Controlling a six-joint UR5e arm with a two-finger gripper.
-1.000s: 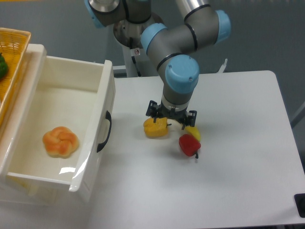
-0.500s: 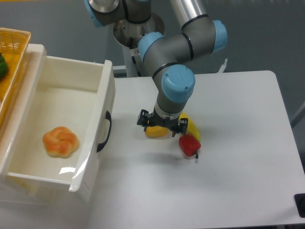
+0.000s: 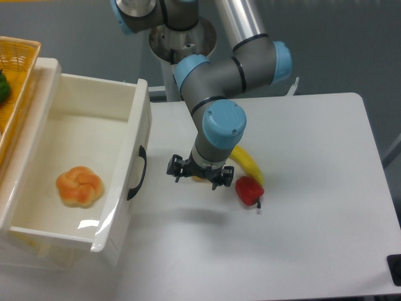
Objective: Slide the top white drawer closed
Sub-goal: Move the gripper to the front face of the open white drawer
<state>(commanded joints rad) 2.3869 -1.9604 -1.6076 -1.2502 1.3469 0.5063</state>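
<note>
The top white drawer [image 3: 139, 125] stands pulled out at the left, open to the camera, with its curved black handle [image 3: 138, 173] on the front panel facing right. A bread roll [image 3: 79, 186] lies inside it. My gripper [image 3: 195, 176] hangs over the table to the right of the handle, a short gap away and not touching it. The fingers show below the wrist, and the jaws stand wide open.
A yellow banana [image 3: 248, 164] and a red pepper [image 3: 249, 190] lie on the table [image 3: 313, 157] just right of the gripper. A yellow fruit is almost hidden under the wrist. A woven yellow basket [image 3: 17, 63] sits on the cabinet at top left.
The gripper has moved left and slightly toward the camera, away from the fruit and closer to the drawer handle. The drawer has not moved.
</note>
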